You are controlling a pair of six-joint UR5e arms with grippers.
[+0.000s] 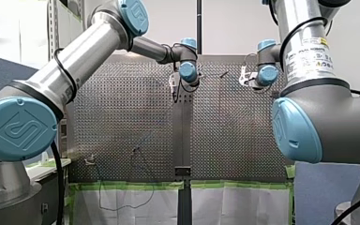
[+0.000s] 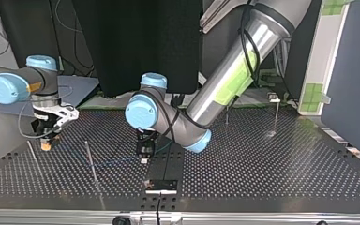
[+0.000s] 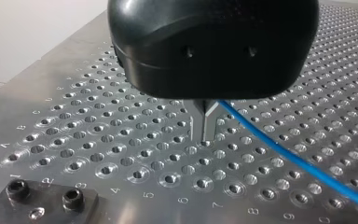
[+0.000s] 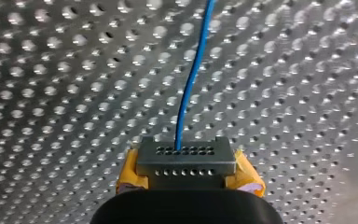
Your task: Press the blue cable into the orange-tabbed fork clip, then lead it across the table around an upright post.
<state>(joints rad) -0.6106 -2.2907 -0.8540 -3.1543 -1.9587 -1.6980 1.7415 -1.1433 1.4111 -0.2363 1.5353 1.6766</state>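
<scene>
My left hand, metal fingers pressed together, pinches the blue cable low over the bench. My right hand, yellow-padded, is clamped on the grey block at the cable's end.

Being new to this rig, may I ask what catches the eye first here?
The blue cable, bright against the perforated table, running out of a grey block between the yellow-padded fingers of my right gripper. Next, my silver left arm slanting across the top view's middle.
</scene>
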